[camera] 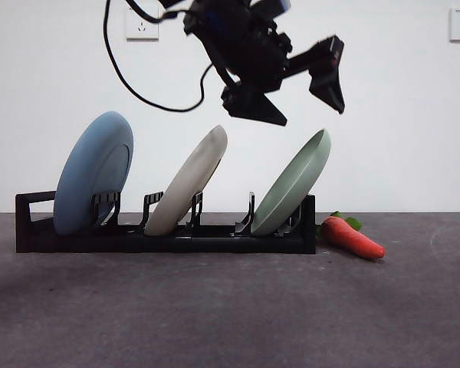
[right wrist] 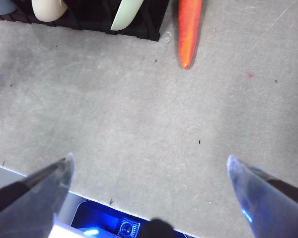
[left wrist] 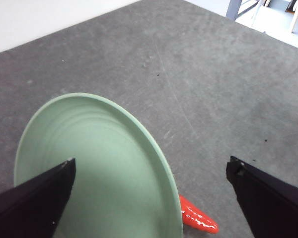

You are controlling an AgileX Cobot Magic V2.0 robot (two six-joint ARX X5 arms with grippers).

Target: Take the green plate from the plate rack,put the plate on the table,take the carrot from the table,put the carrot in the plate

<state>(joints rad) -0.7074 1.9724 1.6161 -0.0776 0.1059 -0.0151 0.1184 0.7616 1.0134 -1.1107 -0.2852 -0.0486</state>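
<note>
pale sage green round matte plate (camera: 295,184) sits leaning in the rightmost slot of the long low black plastic rack (camera: 165,230), rim tilted up to the right, not lifted yet. same plate fills the left wrist view (left wrist: 97,163). left gripper (camera: 297,90) hangs just above the plate's top rim, jaws spread wide, holding nothing, no contact visible. orange-red tapered toy carrot (camera: 353,238) lies on the flat dark grey textured table (camera: 230,314) just right of the rack's end, green leaves toward the rack, tip pointing right and near. cream-white plate (camera: 188,184) sits in the middle slot, blue plate (camera: 92,172) at the left end.

step in hand looks like the approach for the first pick. next move calls for lowering so the jaws straddle the upper rim, closing, then lifting up along the slot without dragging the rack.

right gripper (right wrist: 149,198) waits over bare table on the near side, jaws apart, empty.
</note>
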